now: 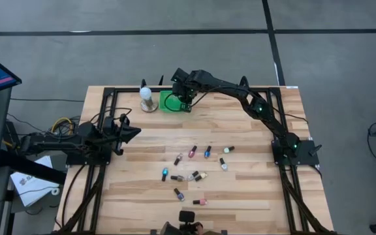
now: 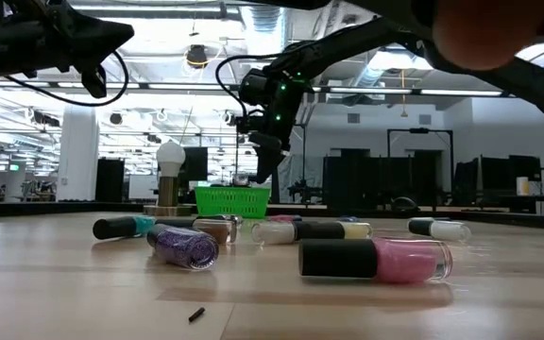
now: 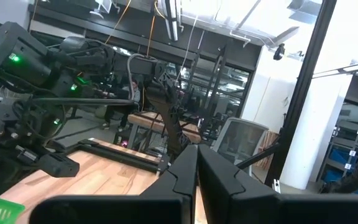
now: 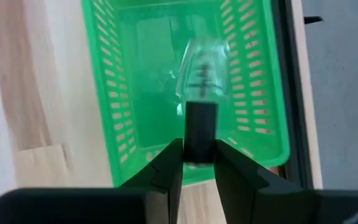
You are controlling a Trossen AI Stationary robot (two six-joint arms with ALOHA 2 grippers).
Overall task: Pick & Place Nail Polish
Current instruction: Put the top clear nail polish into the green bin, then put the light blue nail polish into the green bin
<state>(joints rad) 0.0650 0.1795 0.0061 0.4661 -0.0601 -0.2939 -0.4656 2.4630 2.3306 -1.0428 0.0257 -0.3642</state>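
My right arm reaches from its base at the table's three o'clock edge up and across toward twelve o'clock, bent in a long arc, with the right gripper [image 1: 183, 98] hanging over the green basket [image 1: 170, 102]. My left arm lies low along the nine o'clock side, its left gripper [image 1: 134, 130] pointing toward the table's centre, clear of the bottles.

The surface is a pale wooden table [image 1: 253, 196] in a black frame on a grey floor. A white bulb-shaped thing [image 1: 147, 98] on a round base stands just beside the basket on its nine o'clock side. In the low view a large workshop with dark racks and ceiling lights stretches behind.

In the right wrist view, the right gripper's fingers [image 4: 169, 163] are closed down to a narrow gap, pinching the dark cap of a clear nail polish bottle [image 4: 199, 78] whose glass body hangs over the basket's inside. The left gripper's fingers [image 3: 180, 171] are pressed together with nothing between them.

The other nail polish bottles [image 1: 198, 168] lie scattered on their sides around the table's centre and toward six o'clock, among them a pink bottle [image 2: 378, 260] and a purple glitter bottle [image 2: 183, 246] nearest the low camera.
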